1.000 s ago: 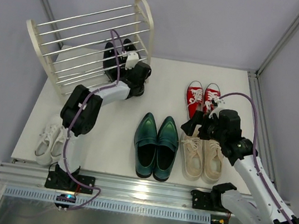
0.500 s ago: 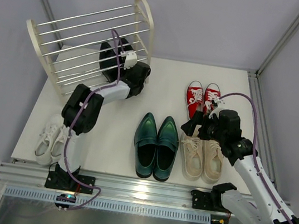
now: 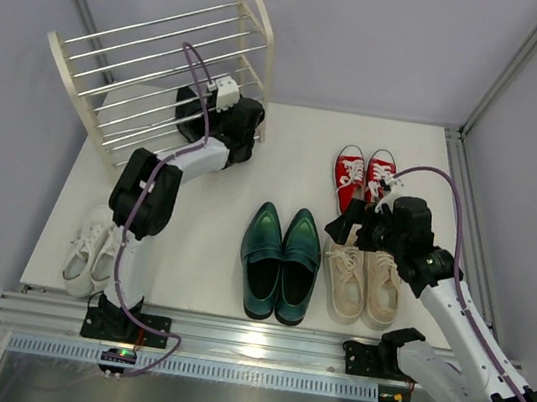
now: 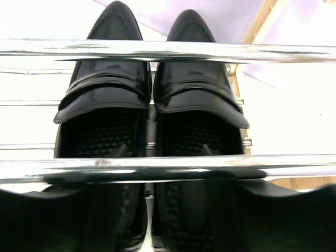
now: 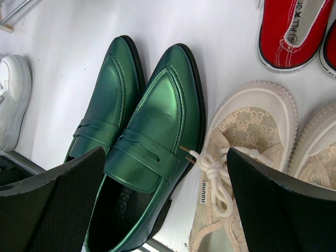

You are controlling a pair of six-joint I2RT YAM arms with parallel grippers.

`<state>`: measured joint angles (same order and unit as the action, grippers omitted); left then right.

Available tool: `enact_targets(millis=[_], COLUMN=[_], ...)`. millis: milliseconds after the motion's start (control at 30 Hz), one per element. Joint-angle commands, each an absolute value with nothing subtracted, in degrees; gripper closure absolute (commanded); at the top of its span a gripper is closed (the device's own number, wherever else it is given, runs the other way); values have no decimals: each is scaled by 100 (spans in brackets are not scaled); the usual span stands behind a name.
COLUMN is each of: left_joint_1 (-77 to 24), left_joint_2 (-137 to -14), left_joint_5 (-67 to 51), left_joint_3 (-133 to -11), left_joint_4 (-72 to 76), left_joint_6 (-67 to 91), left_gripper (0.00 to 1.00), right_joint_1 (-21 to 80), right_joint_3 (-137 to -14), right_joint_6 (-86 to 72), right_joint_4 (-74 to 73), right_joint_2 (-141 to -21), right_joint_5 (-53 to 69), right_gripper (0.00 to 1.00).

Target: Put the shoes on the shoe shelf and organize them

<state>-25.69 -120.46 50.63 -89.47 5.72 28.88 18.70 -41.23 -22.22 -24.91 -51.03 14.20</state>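
The left arm (image 3: 194,158) and right arm (image 3: 454,310) have white links, black joints, purple cables.

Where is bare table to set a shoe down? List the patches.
Free: table between white sneakers and green loafers; table between shoe shelf and red sneakers. Crowded: beige sneakers, red sneakers and right gripper cluster at right.

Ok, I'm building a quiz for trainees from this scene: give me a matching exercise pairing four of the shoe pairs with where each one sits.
1. black dress shoes
2. green loafers
3. red sneakers
4. white sneakers

A. middle of the table
B. table's near left corner
C. in among the shoe shelf rods
D. just beyond the beige sneakers, farther from the arms

Pairs: 1-C, 2-A, 3-D, 4-B
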Motion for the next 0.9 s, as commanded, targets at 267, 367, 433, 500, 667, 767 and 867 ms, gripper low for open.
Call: enact_targets(millis=[267, 367, 433, 500, 667, 767, 867], left_joint_1=[-2566, -2619, -2645, -2646, -2646, -2646, -2558], left_joint_2=[-11041, -10611, -10346, -9915, -9256, -8825, -8272], left_joint_5=[4861, 4817, 4755, 4650, 4447, 4517, 4658], left_joint_3=[-8482, -8289, -8174, -8016, -8051, -7902, -7463], left_joint_4=[1221, 1178, 959, 173, -2825, -4663, -5921], left_joint_6=[2998, 2839, 2742, 2890, 3646, 4077, 4271], left_gripper=[13, 6, 1, 0, 0, 0, 0], right_joint_1=[1907, 1907, 1907, 1907, 1942, 2004, 2197], right_joint_3=[-4052, -4060, -4061, -4061, -3815, -3692, -3586], right_joint_6=[-2189, -2188, -2197, -2206, -2364, -2452, -2549], right_joint_4=[-2268, -2259, -2276, -2250, -1865, -1749, -1697], right_joint_2=[-5054, -5019, -4940, -4852, -4518, -4491, -4456], right_joint_5=[1468, 1485, 1512, 1564, 1942, 2153, 2276], right_gripper=[3, 3, 3, 3, 2, 3, 3])
